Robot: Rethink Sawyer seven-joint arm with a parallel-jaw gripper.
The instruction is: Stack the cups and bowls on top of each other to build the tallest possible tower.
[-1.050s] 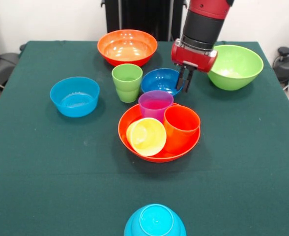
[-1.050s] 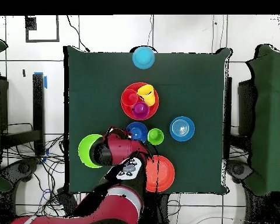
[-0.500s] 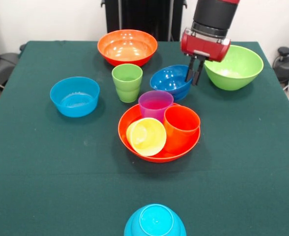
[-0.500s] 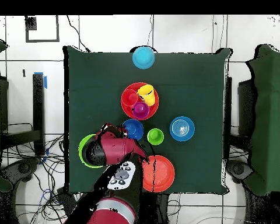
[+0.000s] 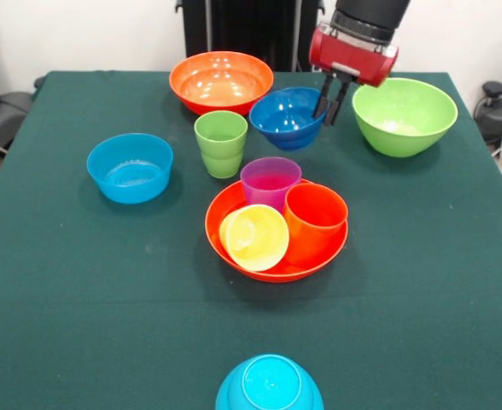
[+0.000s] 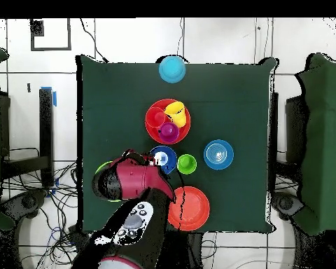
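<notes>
From the front, you lose the arm above its red wrist at the top edge, and the upturned light blue bowl (image 5: 269,386) is cut off at the bottom. The end effector (image 5: 329,100) hangs nearly vertical, fingers closed narrow on the right rim of the dark blue bowl (image 5: 287,118), which sits tilted and lifted, between the far orange bowl (image 5: 221,81) and the lime bowl (image 5: 404,115). The green cup (image 5: 221,143) stands on the bench (image 5: 80,282). The near orange bowl (image 5: 277,229) holds the purple cup (image 5: 271,182), orange cup (image 5: 314,221) and tipped yellow cup (image 5: 254,237).

From overhead, the arm (image 6: 132,183) hides most of the lime bowl and your grip point; the dark blue bowl (image 6: 164,158) shows beside it.
</notes>
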